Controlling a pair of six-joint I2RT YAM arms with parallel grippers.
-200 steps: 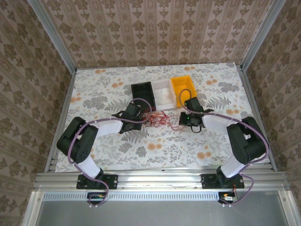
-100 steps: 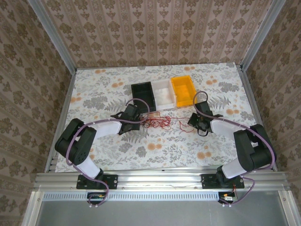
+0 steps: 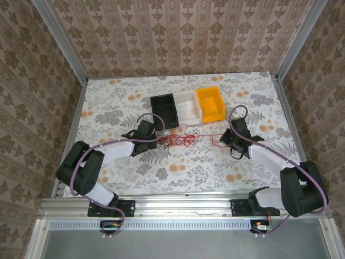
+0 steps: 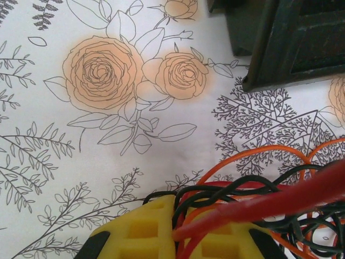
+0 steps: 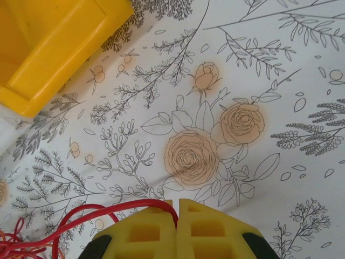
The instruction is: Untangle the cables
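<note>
Flower-printed cloth covers the surface, and patterned wallpaper closes it in on three sides. The cables lie between the two end effectors as a loose knot of thin red strands, drawn out in a low line from one to the other. The black bin and yellow bin sit just beyond them. The left end effector is clamped down on its side of the knot: in its wrist view the yellow pads pinch red strands, with dark and orange wires bunched just ahead of them. The right end effector is pressed tight too, one red wire leaving the seam of its pads and curling off to its left. These wires look light, limp and springy, so they should slide and recoil rather than resist, and a pull may well tighten loops instead of freeing them. A single strand near its free end seems the better hold, away from the dense middle. Thin insulation is likely slippery in foam pads, so a firm pinch across the wire is advisable.
</note>
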